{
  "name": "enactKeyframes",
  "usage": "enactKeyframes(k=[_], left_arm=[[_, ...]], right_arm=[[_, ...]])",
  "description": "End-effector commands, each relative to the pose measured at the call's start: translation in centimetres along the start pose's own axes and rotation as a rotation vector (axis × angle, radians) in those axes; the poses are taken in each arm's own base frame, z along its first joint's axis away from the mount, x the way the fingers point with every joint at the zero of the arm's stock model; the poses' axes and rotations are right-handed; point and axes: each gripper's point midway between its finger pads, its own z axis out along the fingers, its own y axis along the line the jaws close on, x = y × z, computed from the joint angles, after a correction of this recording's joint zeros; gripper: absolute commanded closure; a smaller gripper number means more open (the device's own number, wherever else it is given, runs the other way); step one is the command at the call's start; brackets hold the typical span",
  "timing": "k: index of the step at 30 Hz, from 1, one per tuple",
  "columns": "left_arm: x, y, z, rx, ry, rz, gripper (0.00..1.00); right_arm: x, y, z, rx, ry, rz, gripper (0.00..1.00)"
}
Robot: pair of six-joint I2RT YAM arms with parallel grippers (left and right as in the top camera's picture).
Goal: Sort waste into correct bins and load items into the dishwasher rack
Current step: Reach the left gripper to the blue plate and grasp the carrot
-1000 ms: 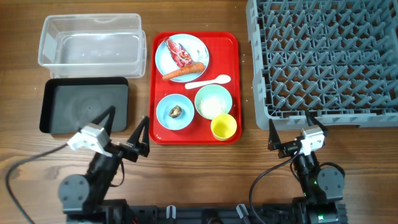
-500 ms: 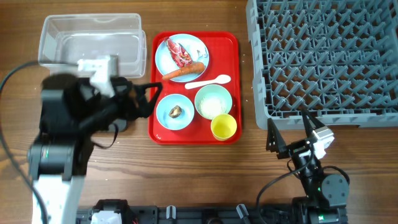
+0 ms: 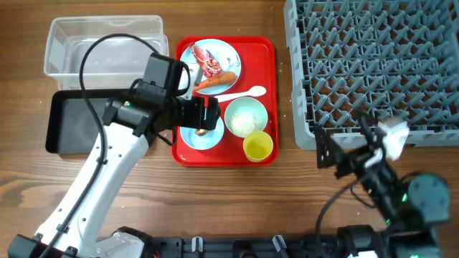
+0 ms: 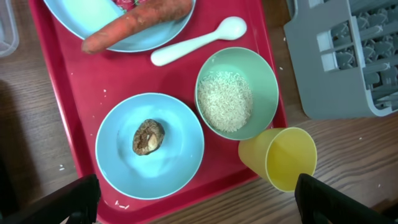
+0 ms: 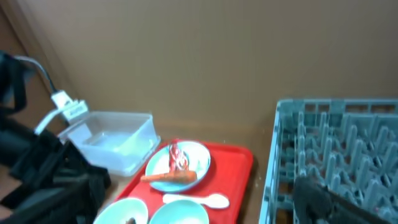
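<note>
My left gripper (image 3: 206, 116) is open and empty, hovering over the small light-blue dish (image 4: 149, 146) that holds a brownish food scrap (image 4: 148, 137); its fingers (image 4: 199, 211) straddle the dish and the yellow cup (image 4: 278, 158). The pale-green bowl (image 4: 236, 93) holds rice. The white spoon (image 3: 240, 93) lies beside the large blue plate (image 3: 228, 51), which holds the red wrapper (image 3: 208, 61) and the carrot (image 3: 211, 82). My right gripper (image 3: 343, 145) is open and empty in front of the grey rack (image 3: 380, 64). A crumpled white tissue is on the large blue plate too.
The dishes sit on a flat red tray (image 3: 272, 72). The clear tub (image 3: 104, 46) stands at the back left, with the black tray (image 3: 79, 122) in front of it. My left arm crosses over the black tray's right end.
My left arm has swung down and reached over the red tray. My right arm has risen at the rack's front.
</note>
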Motion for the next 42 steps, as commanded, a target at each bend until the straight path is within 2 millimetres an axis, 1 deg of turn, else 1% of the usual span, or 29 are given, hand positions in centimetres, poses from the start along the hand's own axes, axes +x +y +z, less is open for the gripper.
enactKeyframes(k=[1,4,7,8,9,11,12,14,16,18,20,22,25,30,34,40,42], left_arm=[[-0.8,-0.1,-0.5,-0.018,-0.029,0.031,0.0],[-0.8,-0.1,-0.5,-0.018,-0.029,0.031,0.0],[-1.5,-0.3,-0.4,-0.007,-0.058,0.037,0.0],[-2.3,-0.5,-0.5,0.001,-0.088,0.043,0.0],[-2.8,-0.7,-0.5,0.007,-0.11,0.047,0.0],[-4.5,-1.0,-0.6,0.017,-0.175,0.049,0.0],[-5.1,-0.8,-0.6,0.006,-0.197,0.05,0.0],[-6.5,0.6,0.2,-0.063,-0.216,0.037,0.0],[-7.8,2.0,1.6,-0.111,-0.2,0.027,0.0],[-8.8,2.8,3.4,-0.127,-0.171,0.035,0.0],[-9.6,3.6,5.5,-0.137,-0.138,0.05,0.0],[-10.0,4.3,8.2,-0.148,-0.091,0.096,0.0],[-10.1,5.0,11.1,-0.155,-0.056,0.175,0.01],[-9.4,6.5,14.9,-0.186,-0.012,0.245,0.05],[-7.9,7.8,17.2,-0.211,0.055,0.283,0.12],[-6.6,8.8,20.6,-0.21,0.094,0.286,0.17],[-6.4,9.1,21.5,-0.21,0.101,0.304,0.23]], right_arm=[[-2.7,0.5,1.5,-0.021,0.13,-0.028,0.0],[-3.3,0.2,3.0,-0.014,0.266,0.018,0.0],[-3.5,-0.4,4.9,-0.008,0.328,0.054,0.0],[-3.2,-0.3,5.7,-0.028,0.345,0.068,0.0],[-2.8,-0.2,6.2,-0.05,0.362,0.078,0.0],[-1.8,-0.2,7.2,-0.073,0.4,0.099,0.0],[-1.2,-0.2,7.7,-0.091,0.426,0.115,0.0],[-0.4,0.3,8.4,-0.135,0.456,0.139,0.0],[0.2,0.5,8.9,-0.169,0.482,0.151,0.0],[0.6,0.4,9.0,-0.169,0.495,0.157,0.0],[0.7,0.4,9.0,-0.168,0.501,0.16,0.0],[0.9,0.5,8.9,-0.168,0.508,0.164,0.0],[1.1,0.4,8.8,-0.165,0.518,0.169,0.0],[1.5,0.4,8.6,-0.156,0.537,0.176,0.0],[2.1,-0.1,8.4,-0.123,0.559,0.179,0.0],[2.2,-0.2,8.3,-0.115,0.565,0.18,0.0],[2.2,-0.3,8.3,-0.114,0.566,0.181,0.0]])
